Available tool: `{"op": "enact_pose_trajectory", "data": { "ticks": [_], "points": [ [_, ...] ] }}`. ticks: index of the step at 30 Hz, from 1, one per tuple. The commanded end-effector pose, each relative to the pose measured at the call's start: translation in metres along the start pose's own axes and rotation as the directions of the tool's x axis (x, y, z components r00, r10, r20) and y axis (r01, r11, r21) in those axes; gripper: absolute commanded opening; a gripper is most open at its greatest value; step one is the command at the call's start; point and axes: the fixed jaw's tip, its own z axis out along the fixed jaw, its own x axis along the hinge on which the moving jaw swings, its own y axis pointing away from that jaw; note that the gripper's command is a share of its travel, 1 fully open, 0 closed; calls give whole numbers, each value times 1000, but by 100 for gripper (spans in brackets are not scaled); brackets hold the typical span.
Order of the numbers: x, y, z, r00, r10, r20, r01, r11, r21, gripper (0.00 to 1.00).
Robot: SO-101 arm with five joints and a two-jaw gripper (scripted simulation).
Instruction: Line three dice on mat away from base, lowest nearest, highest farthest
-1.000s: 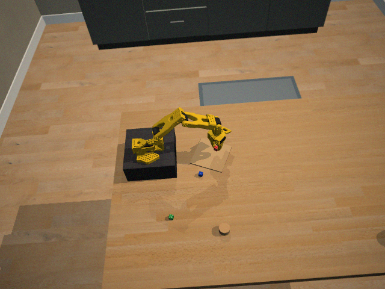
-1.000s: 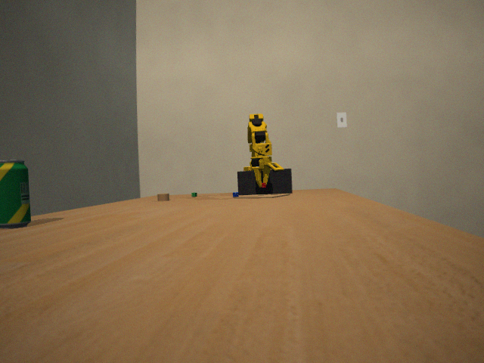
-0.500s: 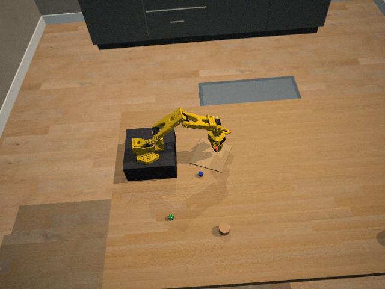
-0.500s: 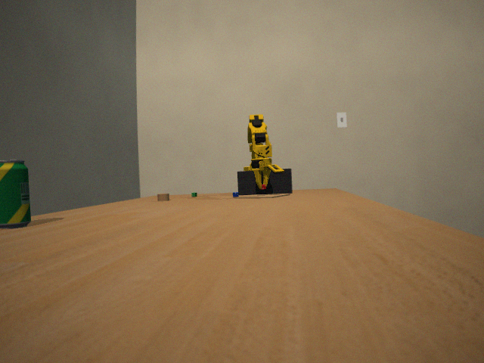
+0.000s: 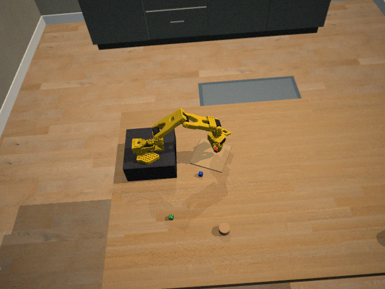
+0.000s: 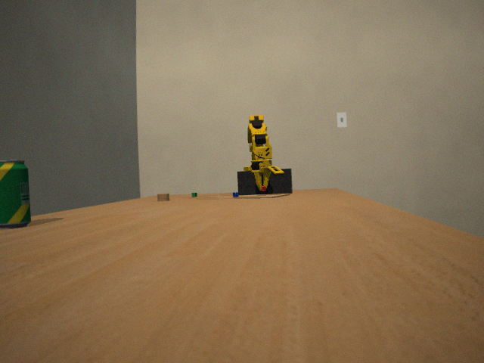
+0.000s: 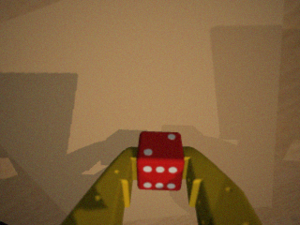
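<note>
My claw [image 7: 159, 187] is clamped nearly shut on the red die [image 7: 159, 160], hanging over the mat [image 5: 202, 158] beneath it, so I should lower straight and release level, keeping its number.

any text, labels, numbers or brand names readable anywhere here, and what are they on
No printed words or brands can be read.
Red die, held in the jaws: pips only, one face "6", another "2".
Blue die: white pips, too small to count.
Green die: white pips, too small to count.
Green and yellow can: pale label patch, too blurred to read.
White wall plate: no legible marking.
</note>
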Motion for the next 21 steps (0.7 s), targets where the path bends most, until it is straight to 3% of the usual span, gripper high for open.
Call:
{"op": "enact_pose_trajectory", "data": {
  "ticks": [1, 21],
  "points": [
    [-1, 1, 4, 1000, -1, 0, 1, 1000, -2, 0],
    [-1, 1, 10, 1000, -1, 0, 1, 1000, -2, 0]
  ]
}}
